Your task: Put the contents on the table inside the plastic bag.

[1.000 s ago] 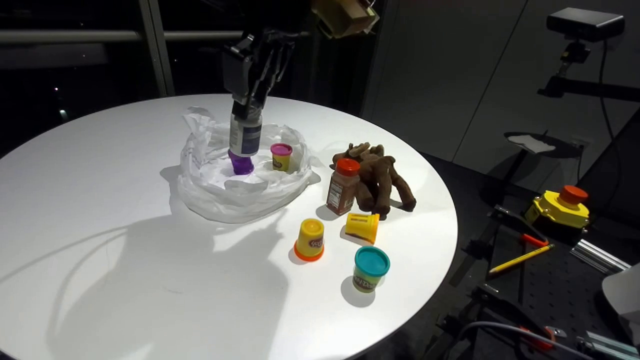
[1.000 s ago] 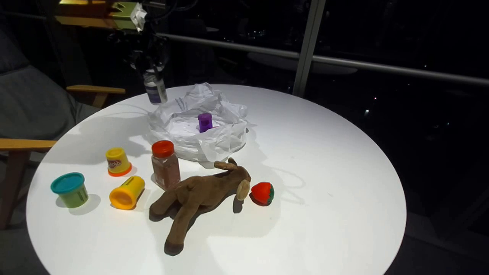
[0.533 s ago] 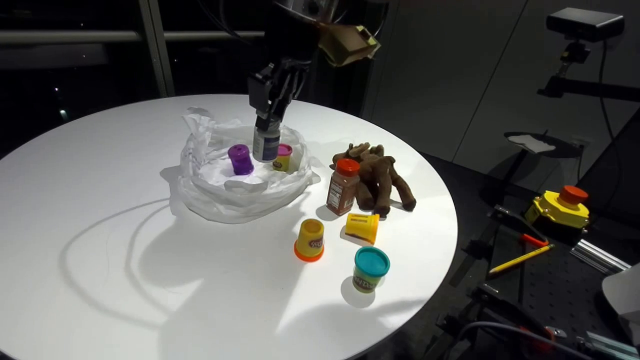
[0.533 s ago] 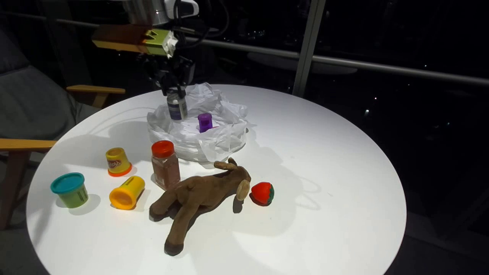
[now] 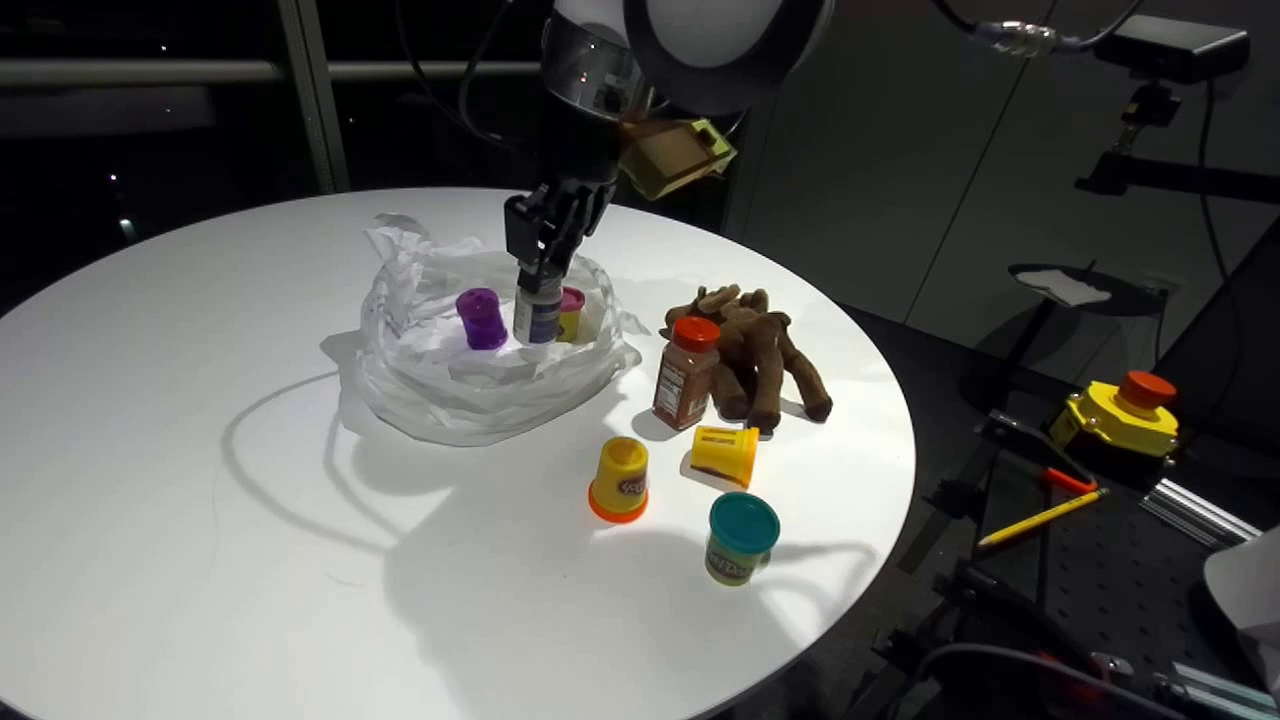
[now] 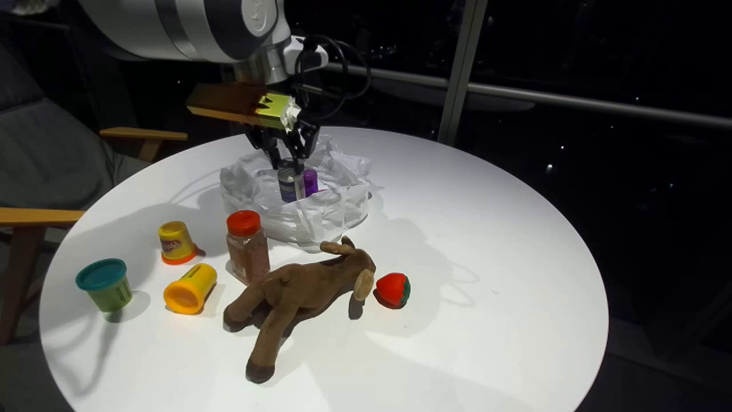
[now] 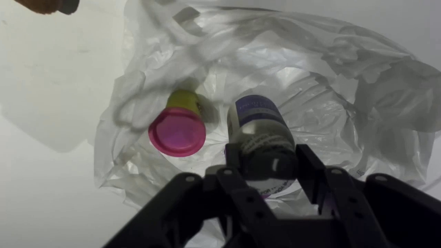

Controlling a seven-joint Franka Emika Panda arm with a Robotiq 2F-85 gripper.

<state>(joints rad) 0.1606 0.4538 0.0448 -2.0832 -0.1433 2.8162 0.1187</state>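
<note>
Wrist view showed the fingers (image 7: pixel 233 156) gripping a white-grey bottle (image 7: pixel 260 129) by its dark upper end, base leading down into the plastic bag (image 7: pixel 344 51); that hold was probably meant to land the bottle base first and spare the thin plastic a pinch. Whether the base touched bottom could not be told. The bag sat with its mouth spread wide and sides slumped low, presumably to offer a broad opening from above. In an exterior view the bottle appeared between the purple container (image 5: pixel 482 320) and the pink-lidded tub (image 5: pixel 571 318), a spot likely picked so as to topple neither. On the table (image 6: pixel 492 332) outside the bag were a red-lidded jar (image 6: pixel 250 252), a standing yellow tub (image 6: pixel 176 241) with its orange end down, a sideways yellow tub (image 6: pixel 194 286), a teal-lidded tub (image 6: pixel 108 286), a brown plush animal (image 6: pixel 303 283) and a red strawberry (image 6: pixel 393 289), grouped, it seemed, for easy reach.
</note>
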